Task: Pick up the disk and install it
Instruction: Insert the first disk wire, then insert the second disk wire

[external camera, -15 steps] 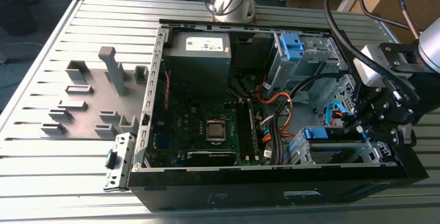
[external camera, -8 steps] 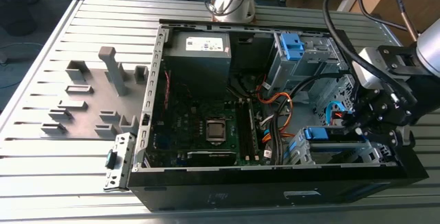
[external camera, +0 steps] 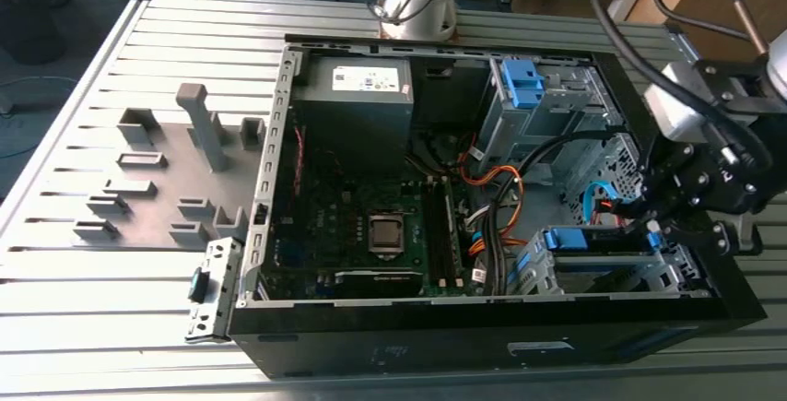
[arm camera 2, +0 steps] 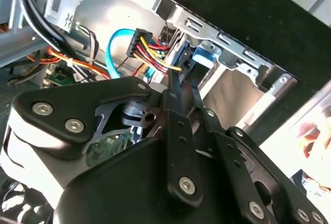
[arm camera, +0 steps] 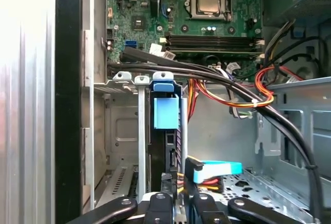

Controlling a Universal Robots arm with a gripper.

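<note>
While the black gripper hangs over the open computer case at the exterior view's right, its slim fingers sit part open just above the disk, which stands on edge in the perforated steel drive cage, blue plastic rail uppermost. The first wrist view adds the green motherboard with its square processor socket; the second wrist view adds bundled yellow, red and black wires.
</note>
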